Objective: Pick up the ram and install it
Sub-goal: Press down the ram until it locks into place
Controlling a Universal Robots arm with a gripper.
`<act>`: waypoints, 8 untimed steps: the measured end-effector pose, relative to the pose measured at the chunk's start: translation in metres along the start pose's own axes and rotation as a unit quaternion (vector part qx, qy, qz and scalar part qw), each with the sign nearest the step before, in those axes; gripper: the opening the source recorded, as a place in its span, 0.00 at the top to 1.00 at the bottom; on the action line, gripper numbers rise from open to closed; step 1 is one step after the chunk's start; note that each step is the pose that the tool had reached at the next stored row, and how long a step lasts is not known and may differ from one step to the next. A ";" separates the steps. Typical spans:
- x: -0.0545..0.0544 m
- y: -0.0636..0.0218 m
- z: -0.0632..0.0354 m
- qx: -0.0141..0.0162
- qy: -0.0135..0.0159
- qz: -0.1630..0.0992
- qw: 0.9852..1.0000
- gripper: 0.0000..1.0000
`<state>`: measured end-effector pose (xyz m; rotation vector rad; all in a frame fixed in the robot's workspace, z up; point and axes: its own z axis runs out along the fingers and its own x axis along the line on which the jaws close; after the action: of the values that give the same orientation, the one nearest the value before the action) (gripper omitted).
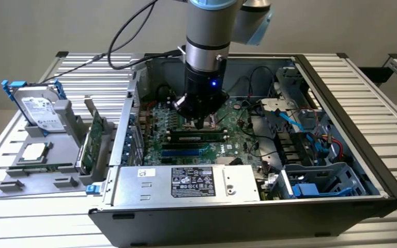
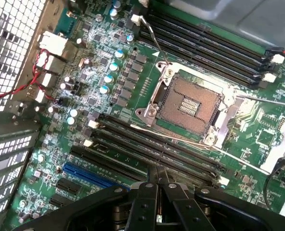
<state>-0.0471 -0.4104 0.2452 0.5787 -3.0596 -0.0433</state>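
Note:
My gripper (image 1: 198, 124) hangs inside the open computer case, low over the motherboard (image 1: 237, 129). Its fingers (image 2: 149, 202) are pressed together, so it is shut with nothing visible between them. Directly below the fingertips, the ram (image 1: 197, 136), a long dark stick with black chips, stands on edge in one of the near memory slots (image 2: 152, 144). In the wrist view my gripper (image 2: 158, 175) sits right over these slots, beside the open processor socket (image 2: 188, 103). I cannot tell whether the tips touch the ram's top edge.
The case walls (image 1: 336, 103) and the power supply (image 1: 184, 183) hem in the motherboard. Cables and drive bays (image 1: 309, 150) crowd the exterior view's right. Outside the case, a grey holder (image 1: 40, 178) carries a hard disk (image 1: 40, 111), a silver processor (image 1: 36, 150) and a green expansion card (image 1: 96, 137).

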 end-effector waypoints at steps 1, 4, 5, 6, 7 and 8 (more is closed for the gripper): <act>0.000 0.0000 0.0000 0.000 0.000 0.007 1.000 0.89; 0.000 0.0000 0.0000 -0.001 -0.001 0.029 1.000 0.89; 0.000 0.0000 0.0000 -0.001 -0.001 0.036 0.999 0.89; 0.000 0.0000 0.0000 -0.001 -0.001 0.043 0.999 0.89; 0.000 0.0000 0.0000 -0.001 -0.002 0.050 0.999 0.89; 0.000 0.0000 0.0000 -0.002 -0.002 0.058 0.998 0.89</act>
<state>-0.0471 -0.4104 0.2452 0.4017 -3.0896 -0.0468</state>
